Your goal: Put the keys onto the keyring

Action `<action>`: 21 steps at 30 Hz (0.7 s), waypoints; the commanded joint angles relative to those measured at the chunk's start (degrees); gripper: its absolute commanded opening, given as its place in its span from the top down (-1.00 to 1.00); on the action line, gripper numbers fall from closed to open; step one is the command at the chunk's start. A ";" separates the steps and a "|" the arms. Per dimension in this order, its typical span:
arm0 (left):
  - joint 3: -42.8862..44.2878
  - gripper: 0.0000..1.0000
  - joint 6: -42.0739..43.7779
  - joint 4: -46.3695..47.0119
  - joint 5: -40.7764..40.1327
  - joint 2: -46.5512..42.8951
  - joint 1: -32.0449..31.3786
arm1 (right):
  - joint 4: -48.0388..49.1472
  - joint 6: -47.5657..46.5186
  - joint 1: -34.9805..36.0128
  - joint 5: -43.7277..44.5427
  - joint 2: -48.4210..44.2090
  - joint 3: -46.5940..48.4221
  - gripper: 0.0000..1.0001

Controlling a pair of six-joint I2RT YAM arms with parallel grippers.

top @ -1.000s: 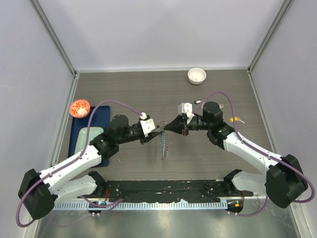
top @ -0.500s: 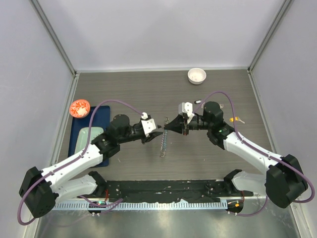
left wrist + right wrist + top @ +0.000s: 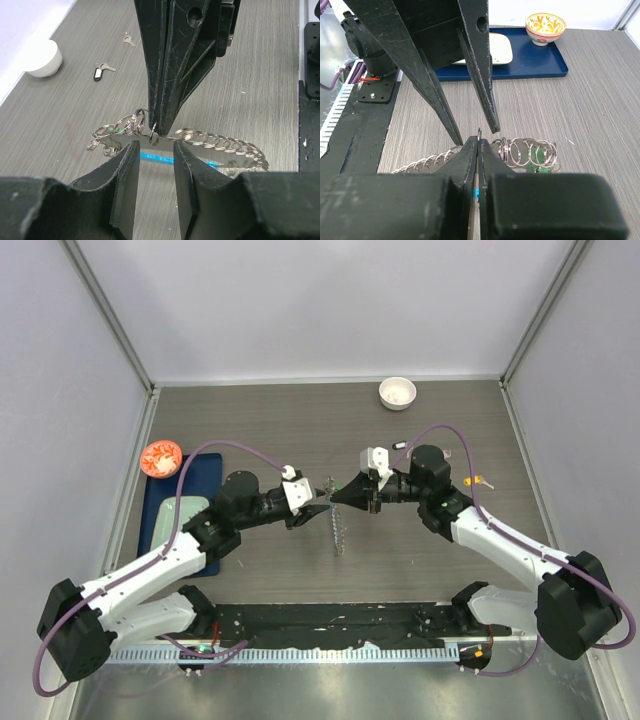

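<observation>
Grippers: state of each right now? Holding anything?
Left gripper: open, fingers apart, keyring lying across their tips.
Right gripper: closed on a small loop of the keyring.

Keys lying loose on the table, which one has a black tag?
The key nearest the white bowl; the other loose key, farther off, is bare silver.

Closed jaws over the keyring
</observation>
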 commanded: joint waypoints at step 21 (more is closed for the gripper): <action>3.09 0.67 -3.25 3.05 3.42 1.65 0.46 | 3.84 -0.70 0.58 -2.06 -0.58 0.61 0.99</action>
